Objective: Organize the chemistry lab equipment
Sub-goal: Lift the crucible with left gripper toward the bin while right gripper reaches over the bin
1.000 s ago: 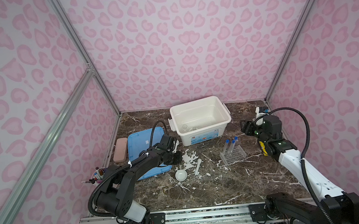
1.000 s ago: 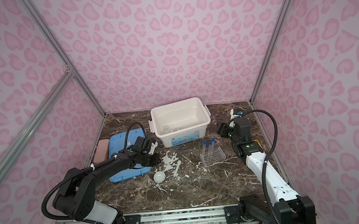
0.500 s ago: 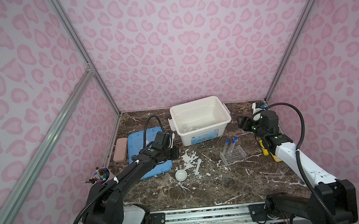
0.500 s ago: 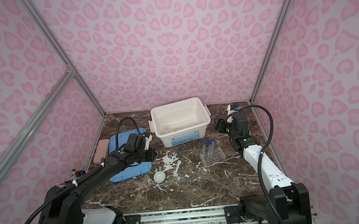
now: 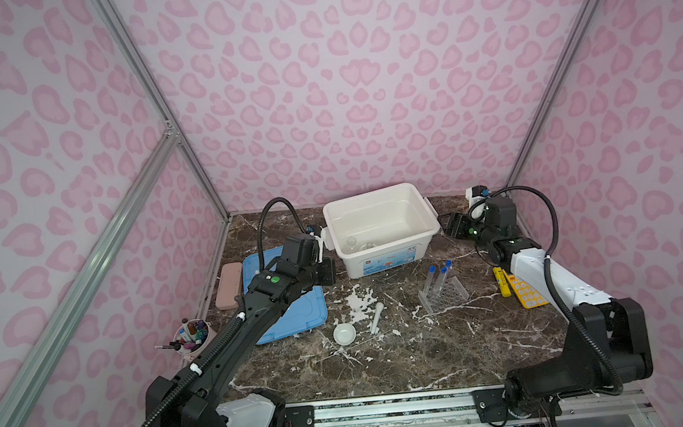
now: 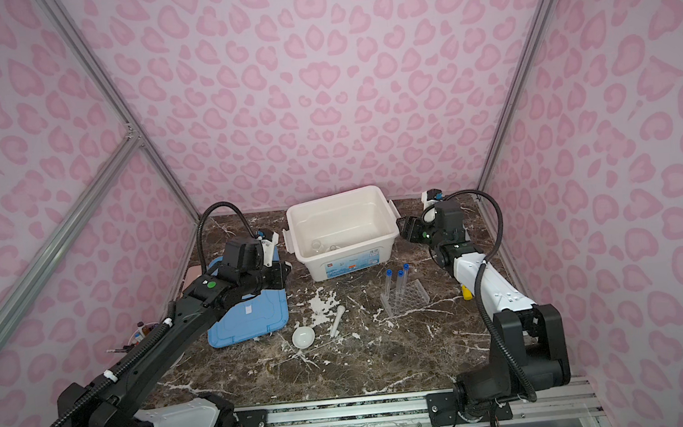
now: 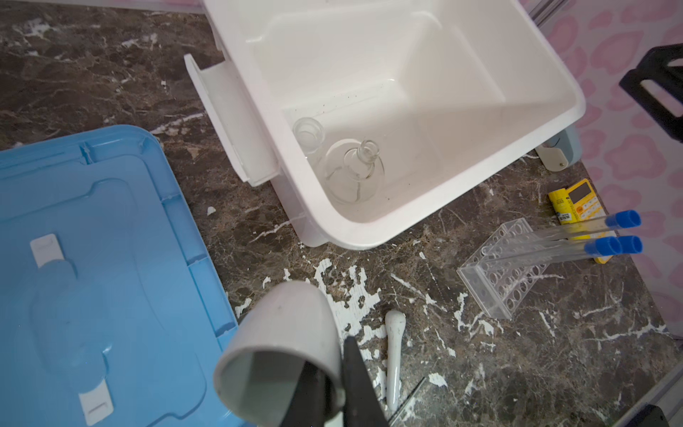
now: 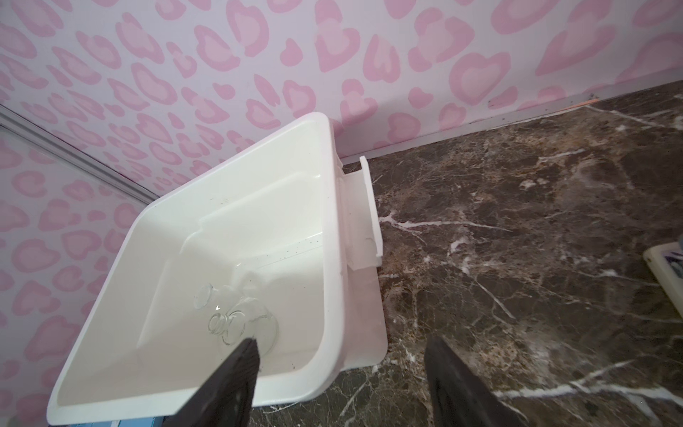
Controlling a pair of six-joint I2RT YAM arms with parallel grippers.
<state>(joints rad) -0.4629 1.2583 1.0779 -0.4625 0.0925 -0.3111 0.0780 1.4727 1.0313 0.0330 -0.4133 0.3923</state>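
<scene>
Now left gripper (image 7: 332, 380) jaws narrow, pinching white cup (image 7: 281, 344) by its rim, tilted, centre-left in a top view beside white bin (image 5: 381, 257). Right gripper (image 8: 342, 345) wide, empty. Risk: rim-only pinch may slip, or cup clips bin rim going in.

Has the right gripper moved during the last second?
Yes. In a top view the right gripper has shifted left, closer to the white bin.
</scene>
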